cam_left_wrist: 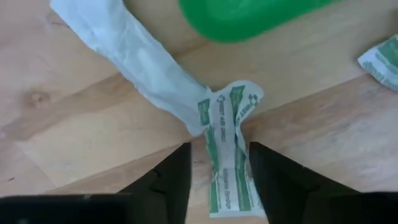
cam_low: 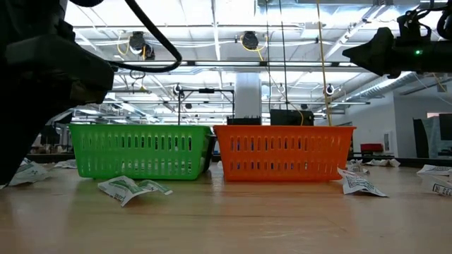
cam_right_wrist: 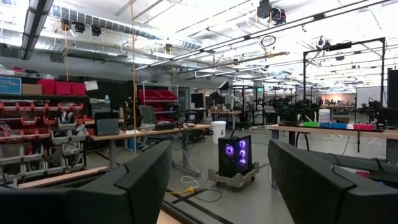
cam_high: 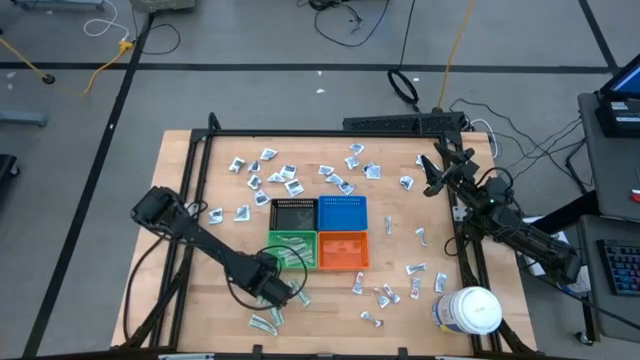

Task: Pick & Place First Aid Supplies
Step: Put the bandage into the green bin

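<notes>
Green-print packet point(cam_left_wrist: 229, 155) between left tool point(cam_left_wrist: 219, 163) fingers, lower end in view; right tool point(cam_right_wrist: 217, 180) open.

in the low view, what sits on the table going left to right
crumpled white packet at the left edge → green-printed white packet lying in front → green slotted plastic bin → orange slotted plastic bin → crumpled white packet

white packet point(cam_left_wrist: 227, 155) with green print; bins green point(cam_high: 291, 251), orange point(cam_high: 343, 250), blue point(cam_high: 342, 213), black point(cam_high: 293, 214); white jar point(cam_high: 470, 309).
</notes>
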You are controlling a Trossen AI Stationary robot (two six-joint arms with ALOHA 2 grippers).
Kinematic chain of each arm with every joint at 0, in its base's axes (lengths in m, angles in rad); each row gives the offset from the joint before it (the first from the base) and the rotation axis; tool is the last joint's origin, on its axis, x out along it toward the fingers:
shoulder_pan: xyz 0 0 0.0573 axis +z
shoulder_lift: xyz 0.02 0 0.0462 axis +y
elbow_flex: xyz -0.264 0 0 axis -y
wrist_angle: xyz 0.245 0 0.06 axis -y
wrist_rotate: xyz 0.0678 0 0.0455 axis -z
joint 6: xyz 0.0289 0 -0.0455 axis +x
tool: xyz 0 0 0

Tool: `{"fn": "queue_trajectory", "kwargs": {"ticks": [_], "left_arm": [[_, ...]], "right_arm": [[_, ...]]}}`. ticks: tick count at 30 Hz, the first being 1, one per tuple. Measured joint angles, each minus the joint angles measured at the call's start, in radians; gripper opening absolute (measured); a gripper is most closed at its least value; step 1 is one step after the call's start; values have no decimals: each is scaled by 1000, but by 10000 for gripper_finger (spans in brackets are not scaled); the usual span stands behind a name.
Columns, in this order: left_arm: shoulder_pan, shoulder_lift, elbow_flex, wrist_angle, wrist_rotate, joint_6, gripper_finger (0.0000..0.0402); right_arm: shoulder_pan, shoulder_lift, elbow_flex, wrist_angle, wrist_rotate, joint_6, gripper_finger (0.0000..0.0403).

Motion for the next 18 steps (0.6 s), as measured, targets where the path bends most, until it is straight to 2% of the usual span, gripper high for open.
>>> {"fn": "queue_trajectory", "kwargs": {"ticks": [9, 18], "left_arm": [[0, -1, 1, 17, 17, 36, 13], [-6, -13, 1, 21, 23, 47, 4]], "right_arm": [[0, 0, 0, 0, 0, 0, 263], [0, 0, 0, 0, 0, 0, 263]]}}
